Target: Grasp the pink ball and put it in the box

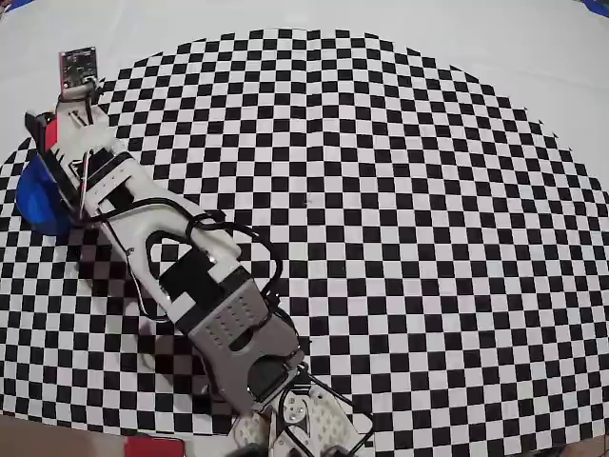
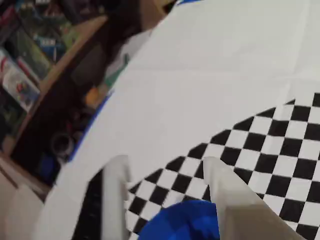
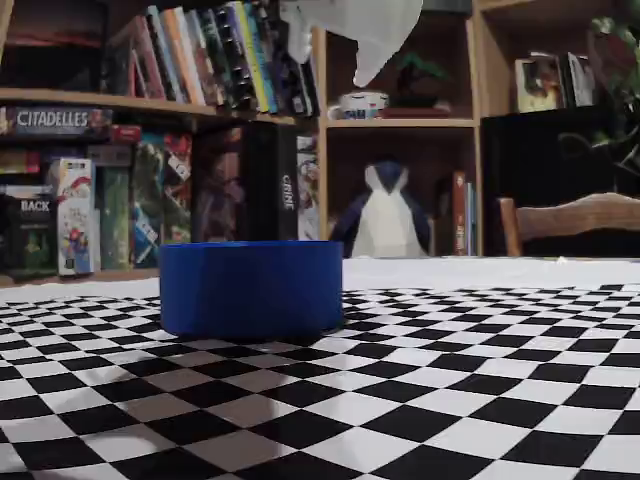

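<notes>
Overhead view: the arm (image 1: 181, 276) runs diagonally from its base at the bottom centre of the frame to the upper left, lying over the checkered surface (image 1: 400, 209). Its end effector (image 1: 59, 143) sits at the far left of the frame, directly above the box (image 1: 38, 198), whose blue wall shows only as a curved sliver left of the white links. A small red board (image 1: 78, 65) stands out at the arm's tip in the upper left corner. Black cables (image 1: 243, 238) loop along the links.

Wrist view: two pale fingers (image 2: 225, 195) rise from the lower edge, clearly apart, with checkered surface visible between them; the end effector (image 2: 167, 175) is released and nothing lies in it. The blue rim of the box (image 2: 180, 225) appears at the bottom centre, just below the gap between the fingers. Beyond the checker pattern, plain white cloth (image 2: 210, 75) fills the upper right; blurred shelves occupy the left.

Fixed view: the box (image 3: 250, 288) stands upright on the surface (image 3: 400, 400), left of centre, seen low from the side so its interior is hidden. Bookshelves (image 3: 150, 100) and a penguin toy (image 3: 385, 215) form the background. The ball is not visible in any view; whether it lies inside the box cannot be told.
</notes>
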